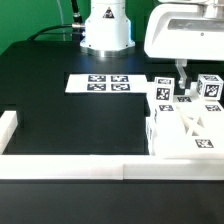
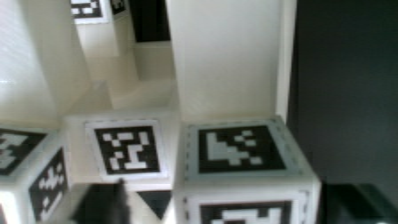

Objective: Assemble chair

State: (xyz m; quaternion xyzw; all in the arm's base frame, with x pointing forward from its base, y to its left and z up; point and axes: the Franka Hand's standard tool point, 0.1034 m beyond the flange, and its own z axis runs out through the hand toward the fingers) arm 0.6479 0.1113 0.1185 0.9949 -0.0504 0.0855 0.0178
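Chair point(image 1: 185, 125) parts found grouped at the exterior view's right, near the front corner of the black table point(image 1: 60, 110) and close against the white rail point(image 1: 70, 165) — cross-braced frame lying nearest the rail, tagged blocks standing behind it. Marker board point(image 1: 108, 84) lying flat just to the exterior view's left of the group, its right end reaching it.

Gripper point(image 1: 183, 78) positioned directly above the rear of the group, fingers pointing straight down, tips level with a tagged block point(image 1: 163, 92). Wrist view filled by two tagged cube faces point(image 2: 178, 150) side by side, very close beneath the camera, with tall white uprights behind. Jaws partly open and closing, though fingers largely hidden by the arm housing in the exterior view and not clearly separable from white plastic in the wrist view. Contact with any part not confirmed.

Governing relation, as judged: target lies straight below the claw, not off to either side — already between the open fingers, so only closing needed. Neighbouring blocks packed tight; fingertips already straddling the intended one.
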